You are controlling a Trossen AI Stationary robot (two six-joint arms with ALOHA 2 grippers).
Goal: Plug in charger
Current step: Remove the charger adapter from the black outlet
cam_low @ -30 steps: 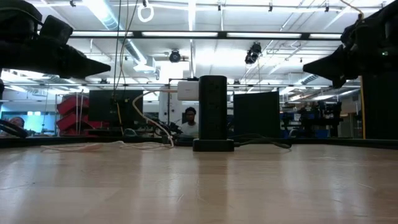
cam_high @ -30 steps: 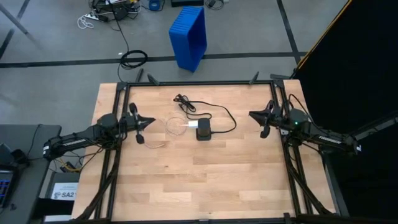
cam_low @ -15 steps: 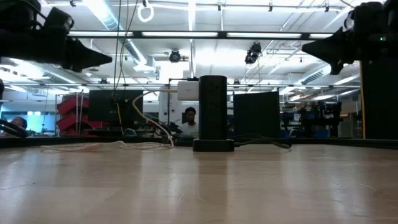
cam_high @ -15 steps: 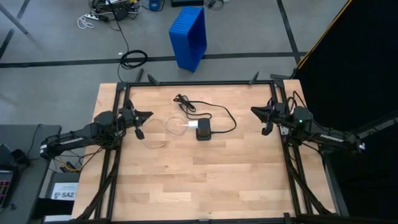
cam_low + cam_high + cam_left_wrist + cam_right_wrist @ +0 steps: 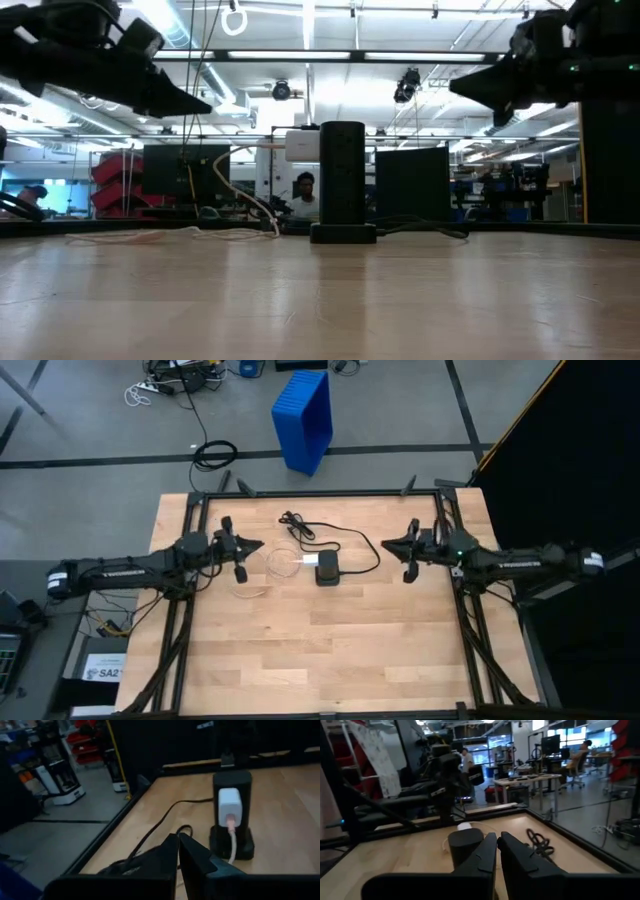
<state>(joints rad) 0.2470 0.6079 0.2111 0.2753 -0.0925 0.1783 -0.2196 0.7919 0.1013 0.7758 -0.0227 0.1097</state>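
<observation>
Overhead view: even, soft light, no hard shadows on the tabletop (image 5: 330, 650); black curtain (image 5: 570, 450) at 2-3 o'clock swallows detail. Low view: strong backlight from ceiling strip lights (image 5: 305, 15) at 12 o'clock, bright enough to blow out; both arms + the power tower (image 5: 343, 180) read as near-silhouettes; nearest wood at 6 o'clock soft, w/ a pale sheen. Left wrist view: dim, murky, blurred overall; white charger (image 5: 230, 806) is the brightest patch; left claw (image 5: 178, 851) near-black, out of focus. Right wrist view: brighter, lit from room behind; right claw (image 5: 497, 851) dark + soft; bkgd hazy.
</observation>
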